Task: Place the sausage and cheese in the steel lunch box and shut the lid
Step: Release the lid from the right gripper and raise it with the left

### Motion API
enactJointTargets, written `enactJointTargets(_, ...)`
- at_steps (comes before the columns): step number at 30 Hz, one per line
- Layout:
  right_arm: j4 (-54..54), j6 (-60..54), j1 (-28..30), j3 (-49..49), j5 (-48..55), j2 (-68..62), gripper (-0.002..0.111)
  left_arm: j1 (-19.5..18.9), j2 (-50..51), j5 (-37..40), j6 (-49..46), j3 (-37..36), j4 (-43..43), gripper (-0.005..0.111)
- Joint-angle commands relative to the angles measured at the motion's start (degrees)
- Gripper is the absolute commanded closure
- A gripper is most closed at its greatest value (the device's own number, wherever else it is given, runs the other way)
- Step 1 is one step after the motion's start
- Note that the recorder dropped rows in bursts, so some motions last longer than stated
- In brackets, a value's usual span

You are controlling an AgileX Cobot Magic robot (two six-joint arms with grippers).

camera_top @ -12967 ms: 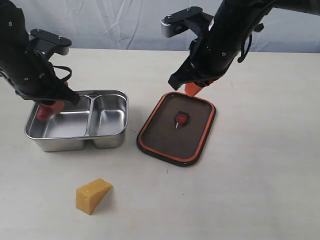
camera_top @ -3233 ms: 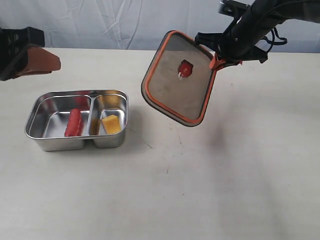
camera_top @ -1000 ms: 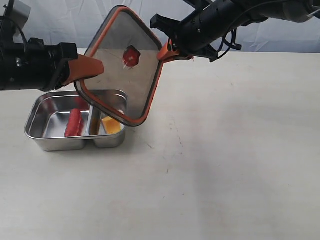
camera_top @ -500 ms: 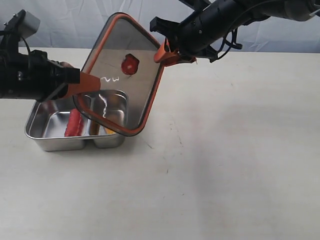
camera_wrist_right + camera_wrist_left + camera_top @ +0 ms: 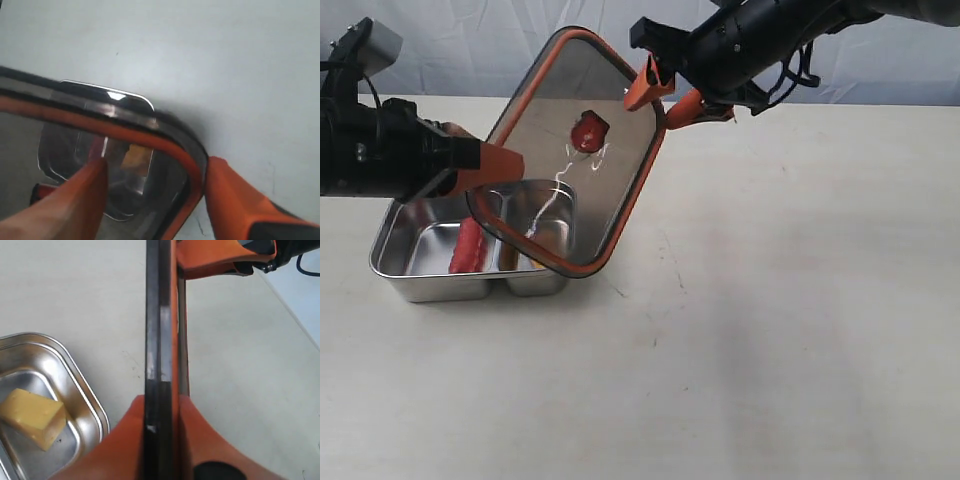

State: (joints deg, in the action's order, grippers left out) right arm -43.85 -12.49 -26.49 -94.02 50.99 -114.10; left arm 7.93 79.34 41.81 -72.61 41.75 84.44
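My left gripper (image 5: 492, 166) clamps the smoky orange-rimmed lid (image 5: 582, 195) tilted over the shiny steel lunch box (image 5: 438, 288), so my right gripper (image 5: 667, 97) stands open.

Two robot arms in matte black. The left arm (image 5: 375, 155) is a chunky black housing with a pale grey block (image 5: 377, 42) mounted on it. The right arm (image 5: 770, 35) is black and rounded, with thin black cables (image 5: 795, 75) looping from it. The left gripper (image 5: 160, 400) and right gripper (image 5: 653, 108) each have two smooth orange fingers (image 5: 240, 197), wedge-shaped, tapering to blunt tips, set in black bases.
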Motion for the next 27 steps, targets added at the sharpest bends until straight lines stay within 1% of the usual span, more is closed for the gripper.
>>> enactJointTargets(1,0.63,0.08,3.97,0.00,0.60,2.40,0.052,0.32,-0.02,2.03,-3.47,0.06,4.16,0.107)
enactJointTargets(6,1.80,0.33,5.90,0.00,1.35,2.51,0.052,0.32,-0.02,2.03,-4.56,1.47,4.41,0.107)
enactJointTargets(8,2.01,0.58,6.64,0.00,1.20,2.51,0.052,0.32,-0.02,1.28,-6.43,2.71,2.47,0.107)
enactJointTargets(9,1.76,0.58,7.19,0.00,1.20,2.51,0.052,0.32,-0.02,-1.26,-8.54,3.65,0.14,0.107)
enactJointTargets(12,0.81,0.58,7.70,0.00,1.41,2.51,0.052,0.32,-0.02,-5.91,-9.00,5.30,-5.15,0.107)
enactJointTargets(16,-3.09,0.58,7.85,0.00,1.31,2.51,0.052,0.32,-0.02,-10.41,-10.34,6.88,-8.79,0.107)
enactJointTargets(20,-8.45,0.58,7.85,0.00,0.84,2.51,0.052,0.32,-0.02,-14.33,-18.79,7.38,-8.79,0.107)
enactJointTargets(22,-12.46,0.58,7.85,0.00,0.73,2.51,0.052,0.32,-0.31,-14.81,-23.86,7.38,-8.79,0.107)
enactJointTargets(24,-16.71,0.70,7.85,0.00,-0.46,2.51,0.052,0.32,-1.13,-14.81,-32.09,7.50,-8.79,0.107)
enactJointTargets(25,-19.88,0.70,7.85,0.00,-1.07,2.51,0.052,0.32,-1.99,-15.17,-38.26,7.50,-8.79,0.107)
enactJointTargets(27,-25.36,0.70,7.85,0.00,-1.70,2.51,0.052,0.32,-2.90,-18.07,-43.16,7.62,-8.79,0.107)
